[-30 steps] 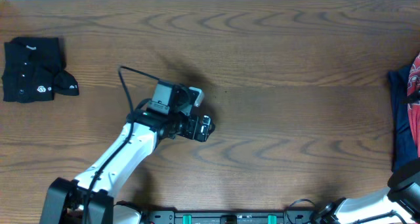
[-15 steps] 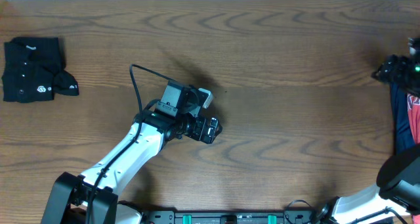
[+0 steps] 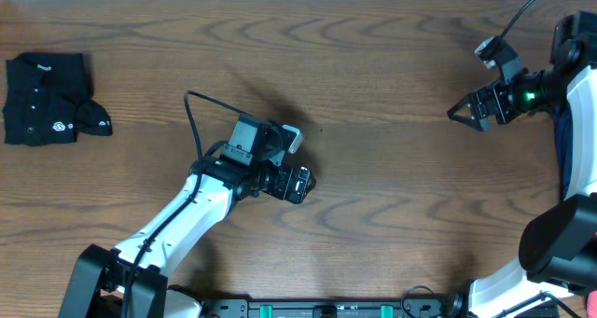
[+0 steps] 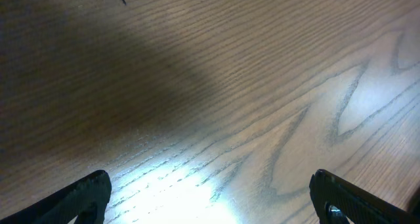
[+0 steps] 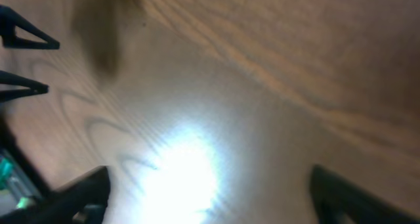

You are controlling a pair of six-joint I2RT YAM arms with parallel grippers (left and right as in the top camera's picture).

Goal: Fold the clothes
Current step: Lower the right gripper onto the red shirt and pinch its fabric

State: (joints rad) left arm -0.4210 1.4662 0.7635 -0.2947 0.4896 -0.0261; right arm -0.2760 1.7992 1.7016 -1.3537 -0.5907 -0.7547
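A folded black buttoned shirt [image 3: 47,99] lies at the table's far left. A dark blue garment [image 3: 562,159] shows as a strip at the right edge, partly behind my right arm. The coral-red T-shirt is not clearly visible. My left gripper [image 3: 300,184] is open and empty over bare wood near the table's middle; its wrist view shows only wood between the fingers [image 4: 210,191]. My right gripper [image 3: 462,113] is open and empty over bare wood at the upper right, left of the blue garment; its wrist view [image 5: 207,184] is blurred and shows wood.
The wooden table [image 3: 392,206] spans the whole view. A black cable [image 3: 191,122] loops off my left arm. The rail of the arm bases [image 3: 317,309] runs along the front edge.
My right arm has swung in from the right edge, leftward over the table, with its gripper open. My left arm shifted slightly right, then held still.
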